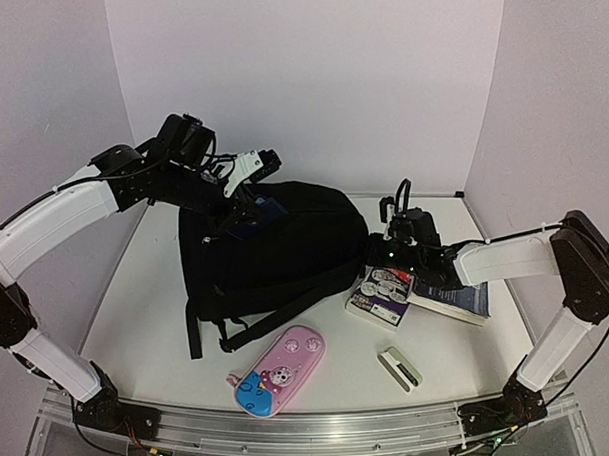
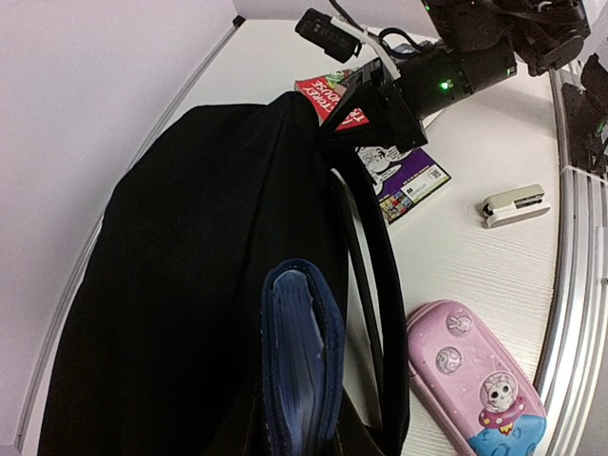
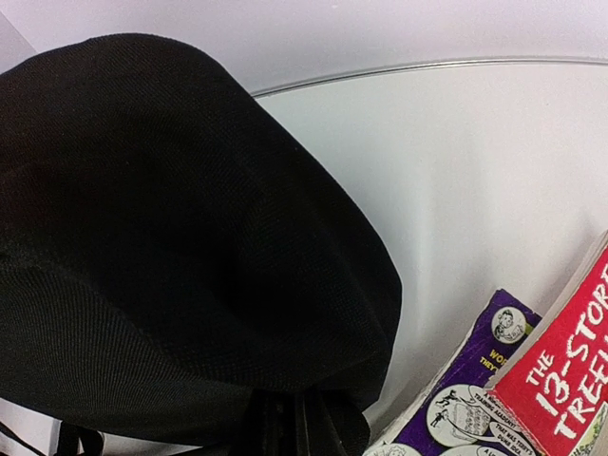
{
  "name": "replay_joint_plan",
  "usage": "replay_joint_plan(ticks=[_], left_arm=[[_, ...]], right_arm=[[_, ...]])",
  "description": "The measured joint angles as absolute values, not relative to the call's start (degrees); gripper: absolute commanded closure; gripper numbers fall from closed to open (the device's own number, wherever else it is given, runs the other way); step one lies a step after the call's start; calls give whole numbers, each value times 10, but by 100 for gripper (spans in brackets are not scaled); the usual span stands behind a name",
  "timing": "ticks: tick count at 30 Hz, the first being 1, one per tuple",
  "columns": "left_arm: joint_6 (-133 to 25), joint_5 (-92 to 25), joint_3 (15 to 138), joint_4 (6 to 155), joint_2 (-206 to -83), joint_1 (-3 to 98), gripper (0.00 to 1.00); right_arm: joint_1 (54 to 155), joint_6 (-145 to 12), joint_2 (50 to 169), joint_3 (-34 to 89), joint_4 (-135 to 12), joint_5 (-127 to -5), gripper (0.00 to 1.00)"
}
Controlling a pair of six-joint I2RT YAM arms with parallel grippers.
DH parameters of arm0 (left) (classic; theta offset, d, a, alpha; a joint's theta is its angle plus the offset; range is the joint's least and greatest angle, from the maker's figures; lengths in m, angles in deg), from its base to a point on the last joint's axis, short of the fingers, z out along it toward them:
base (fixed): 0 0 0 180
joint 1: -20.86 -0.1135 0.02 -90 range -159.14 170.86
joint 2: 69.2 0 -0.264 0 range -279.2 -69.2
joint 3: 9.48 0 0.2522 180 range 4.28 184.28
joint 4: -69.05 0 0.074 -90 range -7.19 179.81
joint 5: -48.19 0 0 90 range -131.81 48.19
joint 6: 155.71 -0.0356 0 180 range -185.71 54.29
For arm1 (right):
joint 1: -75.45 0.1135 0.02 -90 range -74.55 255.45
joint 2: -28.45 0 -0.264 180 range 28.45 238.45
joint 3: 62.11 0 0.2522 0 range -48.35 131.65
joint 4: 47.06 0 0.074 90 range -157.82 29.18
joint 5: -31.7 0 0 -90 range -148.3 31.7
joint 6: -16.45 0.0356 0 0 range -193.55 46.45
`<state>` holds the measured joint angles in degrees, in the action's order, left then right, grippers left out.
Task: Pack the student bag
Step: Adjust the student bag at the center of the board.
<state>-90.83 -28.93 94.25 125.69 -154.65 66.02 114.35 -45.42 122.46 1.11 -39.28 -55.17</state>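
Note:
The student bag (image 1: 285, 254), a large black backpack, lies in the middle of the table with its straps toward the near edge. My left gripper (image 1: 252, 202) is over the bag's far top and is shut on a small navy wallet (image 1: 259, 215). In the left wrist view the wallet (image 2: 299, 351) stands on edge against the black fabric (image 2: 171, 285), and it hides the fingers. My right gripper (image 1: 385, 253) is at the bag's right edge, shut on bunched black fabric (image 3: 190, 237). It also shows in the left wrist view (image 2: 370, 109).
A purple comic book (image 1: 380, 290) and a red-covered book (image 3: 570, 370) lie right of the bag, under the right arm. A pink-and-blue pencil case (image 1: 279, 371) and a small stapler (image 1: 400, 367) lie near the front edge. Walls close in on the left, back and right.

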Motion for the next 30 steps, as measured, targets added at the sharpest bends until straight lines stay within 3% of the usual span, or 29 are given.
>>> replay_joint_plan(ticks=[14,30], left_arm=[[-965,-342,943,1234,-1548,667,100],[-961,-393,932,1304,-1549,667,100]], right_arm=[[1143,-457,1233,11,-373,-581,100],[1143,-457,1230,-2,-356,-603,100]])
